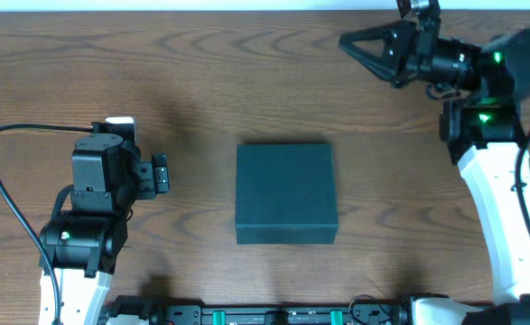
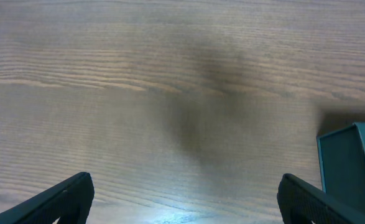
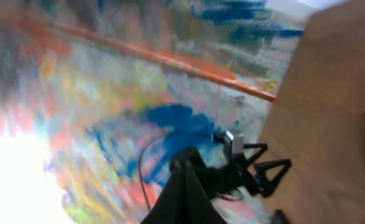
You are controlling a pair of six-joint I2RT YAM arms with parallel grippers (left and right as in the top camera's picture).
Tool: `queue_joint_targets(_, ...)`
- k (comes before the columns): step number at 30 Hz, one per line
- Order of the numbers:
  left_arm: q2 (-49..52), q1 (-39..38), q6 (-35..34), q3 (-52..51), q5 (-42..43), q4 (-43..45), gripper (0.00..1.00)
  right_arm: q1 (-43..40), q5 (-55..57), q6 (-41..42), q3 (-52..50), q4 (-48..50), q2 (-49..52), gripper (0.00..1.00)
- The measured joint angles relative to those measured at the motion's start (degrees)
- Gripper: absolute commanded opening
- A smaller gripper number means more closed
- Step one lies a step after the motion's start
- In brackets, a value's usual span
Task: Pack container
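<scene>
The container (image 1: pixel 285 194) is a dark teal square box in the middle of the wooden table, with its lid lying flat and shut. Its left corner shows at the right edge of the left wrist view (image 2: pixel 353 165). My left gripper (image 1: pixel 160 173) is to the left of the box, apart from it. It hangs over bare wood with its jaws (image 2: pixel 185 186) wide open and empty. My right gripper (image 1: pixel 350 42) is raised at the far right corner and points left, well away from the box. Its fingers (image 3: pixel 182 193) are pressed together on nothing.
The right wrist view is blurred and looks past the table's left edge (image 3: pixel 331 124) at a colourful wall. My left gripper with its cable (image 3: pixel 257 171) is there. The arm bases stand at the near edge. No snack packets show in any view.
</scene>
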Motion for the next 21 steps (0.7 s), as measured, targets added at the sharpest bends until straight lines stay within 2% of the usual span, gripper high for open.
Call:
queue_joint_targets(1, 0.0, 0.0, 0.0, 0.0, 0.0, 0.0, 0.95, 0.1, 1.2, -2.3, 0.7, -4.5, 0.0, 0.02)
queue_joint_targets(4, 0.0, 0.0, 0.0, 0.0, 0.0, 0.0, 0.95, 1.3, 8.6, -11.5, 5.2, -26.0, 0.0, 0.02)
queue_joint_targets(5, 0.0, 0.0, 0.0, 0.0, 0.0, 0.0, 0.95, 1.6, 10.1, -14.2, 5.7, -29.6, 0.0, 0.02)
queue_joint_targets(10, 0.0, 0.0, 0.0, 0.0, 0.0, 0.0, 0.95, 10.0, 29.3, -36.3, 14.6, -61.9, 0.0, 0.02)
queue_joint_targets(14, 0.0, 0.0, 0.0, 0.0, 0.0, 0.0, 0.95, 21.9, 47.0, -52.8, 18.9, -74.0, 0.0, 0.02)
queue_joint_targets(19, 0.0, 0.0, 0.0, 0.0, 0.0, 0.0, 0.95, 35.7, 69.7, -65.1, 18.8, -86.9, 0.0, 0.01)
queue_joint_targets(21, 0.0, 0.0, 0.0, 0.0, 0.0, 0.0, 0.95, 38.7, 74.3, -67.4, 16.6, -87.2, -0.3, 0.02)
